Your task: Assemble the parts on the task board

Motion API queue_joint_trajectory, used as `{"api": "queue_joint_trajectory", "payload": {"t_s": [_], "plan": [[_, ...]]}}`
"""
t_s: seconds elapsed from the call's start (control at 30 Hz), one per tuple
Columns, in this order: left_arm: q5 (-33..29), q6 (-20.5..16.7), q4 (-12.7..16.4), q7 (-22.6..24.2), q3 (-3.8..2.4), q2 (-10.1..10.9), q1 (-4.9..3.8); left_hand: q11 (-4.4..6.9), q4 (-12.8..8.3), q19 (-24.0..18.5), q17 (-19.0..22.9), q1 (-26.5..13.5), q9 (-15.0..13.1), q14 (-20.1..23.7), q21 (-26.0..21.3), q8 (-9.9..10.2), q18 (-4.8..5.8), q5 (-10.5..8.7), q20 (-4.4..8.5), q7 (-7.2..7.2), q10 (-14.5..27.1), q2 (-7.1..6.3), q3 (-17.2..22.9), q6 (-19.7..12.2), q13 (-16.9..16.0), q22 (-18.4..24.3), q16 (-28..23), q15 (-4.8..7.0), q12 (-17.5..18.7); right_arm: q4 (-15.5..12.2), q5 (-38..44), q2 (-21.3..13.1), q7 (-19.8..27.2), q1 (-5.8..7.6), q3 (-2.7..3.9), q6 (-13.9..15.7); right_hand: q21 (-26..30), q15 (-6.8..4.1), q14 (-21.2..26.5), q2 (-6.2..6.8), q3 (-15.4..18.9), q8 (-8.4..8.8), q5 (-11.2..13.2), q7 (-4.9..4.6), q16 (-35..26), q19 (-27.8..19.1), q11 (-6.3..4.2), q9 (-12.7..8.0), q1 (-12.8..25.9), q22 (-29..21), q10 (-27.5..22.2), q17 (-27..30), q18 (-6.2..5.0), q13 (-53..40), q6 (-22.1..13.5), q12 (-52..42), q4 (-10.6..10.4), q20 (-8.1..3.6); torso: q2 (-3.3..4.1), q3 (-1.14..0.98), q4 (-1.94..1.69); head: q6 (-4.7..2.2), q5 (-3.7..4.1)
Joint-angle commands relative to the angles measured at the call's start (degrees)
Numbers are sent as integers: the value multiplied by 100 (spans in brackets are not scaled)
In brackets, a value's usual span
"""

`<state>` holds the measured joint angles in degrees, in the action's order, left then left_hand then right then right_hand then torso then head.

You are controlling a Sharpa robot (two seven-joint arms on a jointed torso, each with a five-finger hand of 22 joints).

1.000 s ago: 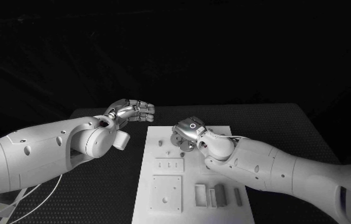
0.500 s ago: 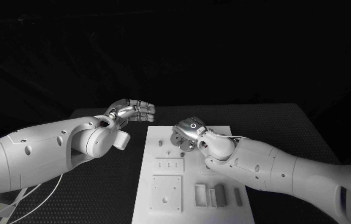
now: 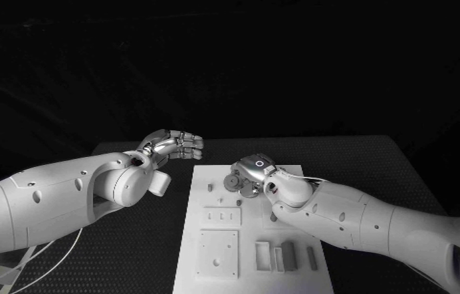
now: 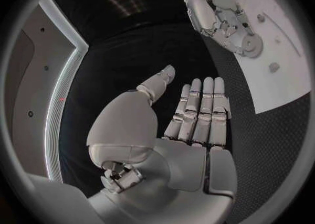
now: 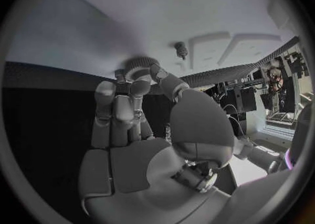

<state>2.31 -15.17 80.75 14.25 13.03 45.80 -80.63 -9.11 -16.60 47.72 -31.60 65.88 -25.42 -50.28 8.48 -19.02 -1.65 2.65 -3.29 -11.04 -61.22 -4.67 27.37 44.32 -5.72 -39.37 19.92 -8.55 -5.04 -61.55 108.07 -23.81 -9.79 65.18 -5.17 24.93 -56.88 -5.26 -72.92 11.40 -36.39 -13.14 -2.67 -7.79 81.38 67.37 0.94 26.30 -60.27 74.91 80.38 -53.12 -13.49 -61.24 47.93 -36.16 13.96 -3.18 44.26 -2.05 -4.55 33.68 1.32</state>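
The white task board (image 3: 251,237) lies lengthwise in the middle of the table. My right hand (image 3: 253,172) hangs over its far end and is letting go of a round toothed part (image 3: 233,185) on the board. In the right wrist view the fingers (image 5: 125,95) are right by that ridged round part (image 5: 138,65), close to a small peg (image 5: 180,50) standing in the board. My left hand (image 3: 176,144) hovers off the board's far left corner, fingers straight and side by side, holding nothing. The left wrist view shows that empty palm (image 4: 190,124) and, beyond it, my right hand (image 4: 217,14) by the round part (image 4: 250,46).
Near the front of the board stand several upright grey blocks (image 3: 284,253), with a square plate (image 3: 219,251) to their left and a smaller plate (image 3: 223,215) behind it. Black table (image 3: 364,167) surrounds the board on both sides.
My right hand has shifted slightly to the right over the board's far end, leaving the round part in its place. The left hand has stayed where it was.
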Motion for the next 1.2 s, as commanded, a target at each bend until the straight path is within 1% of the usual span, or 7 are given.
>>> {"api": "queue_joint_trajectory", "payload": {"t_s": [0.03,0.37,0.63,0.8,0.97,1.07,1.2], "plan": [[-22,83,4,56,-3,-4,-7,-41,2,40,-7,-31,9,-7,-27,25,-70,23,20,9,-18,-7,-45,20,9,7,-31,-26,27,31,-434,-8,140,-1,0,-353,35,24,25,-27,-8,-15,-11,0,-27,15,18,13,13,11,-17,4,-151,-13,14,18,-35,-18,0,-5,2,6,-4],[-22,85,4,50,-3,3,-7,-48,6,45,-12,-39,13,-11,-30,32,-69,23,19,-7,-16,-7,-50,12,12,7,-35,-26,37,69,-843,-34,221,2,0,-778,29,12,49,-263,37,-66,-11,16,-5,-7,4,46,128,33,-35,-4,-151,-44,86,-7,-69,-14,2,-3,1,8,6],[-22,65,24,51,-3,46,-7,-49,5,45,-13,-40,14,-11,-31,33,-69,23,20,-11,-16,-8,-51,11,12,7,-36,-26,39,-176,-971,-245,204,39,3,-869,20,-7,57,-308,72,-120,-10,40,12,-17,-18,72,205,48,-39,-9,-151,-60,176,-20,-78,-12,0,0,13,11,4],[-22,62,24,54,-3,49,-7,-50,4,45,-13,-39,14,-11,-32,34,-70,23,20,-12,-16,-10,-51,10,12,7,-37,-25,41,-330,-985,-344,152,86,7,-923,17,-13,59,-305,82,-130,-10,46,16,-19,-23,77,230,53,-39,-10,-151,-63,193,-22,-83,-12,5,-3,27,-20,28],[-22,57,23,56,-3,59,-7,-50,3,46,-14,-38,15,-12,-33,35,-70,23,20,-14,-16,-11,-52,9,13,7,-38,-25,43,-393,-975,-472,95,113,26,-618,16,-17,63,-274,93,-127,-11,48,19,-22,-26,76,266,56,-42,-9,-151,-66,187,-23,-96,-11,7,-9,60,-46,23],[-22,55,8,58,-3,64,-7,-51,3,46,-15,-38,15,-12,-33,35,-70,23,20,-15,-16,-12,-52,9,13,7,-39,-25,44,-430,-1056,-565,179,119,73,-350,16,-16,64,-251,91,-111,-11,44,20,-20,-23,69,280,57,-42,-8,-151,-67,159,-23,-107,-14,5,-17,52,-59,36],[-22,53,-40,66,-2,75,-6,-51,3,46,-15,-38,16,-12,-34,36,-70,23,20,-15,-16,-13,-52,9,13,7,-40,-25,45,-604,-1210,-773,346,134,249,34,14,-15,62,-224,75,-106,-11,42,23,-15,-21,68,259,57,-41,-6,-151,-68,148,-24,-99,-23,1,-23,54,-75,45]]}}
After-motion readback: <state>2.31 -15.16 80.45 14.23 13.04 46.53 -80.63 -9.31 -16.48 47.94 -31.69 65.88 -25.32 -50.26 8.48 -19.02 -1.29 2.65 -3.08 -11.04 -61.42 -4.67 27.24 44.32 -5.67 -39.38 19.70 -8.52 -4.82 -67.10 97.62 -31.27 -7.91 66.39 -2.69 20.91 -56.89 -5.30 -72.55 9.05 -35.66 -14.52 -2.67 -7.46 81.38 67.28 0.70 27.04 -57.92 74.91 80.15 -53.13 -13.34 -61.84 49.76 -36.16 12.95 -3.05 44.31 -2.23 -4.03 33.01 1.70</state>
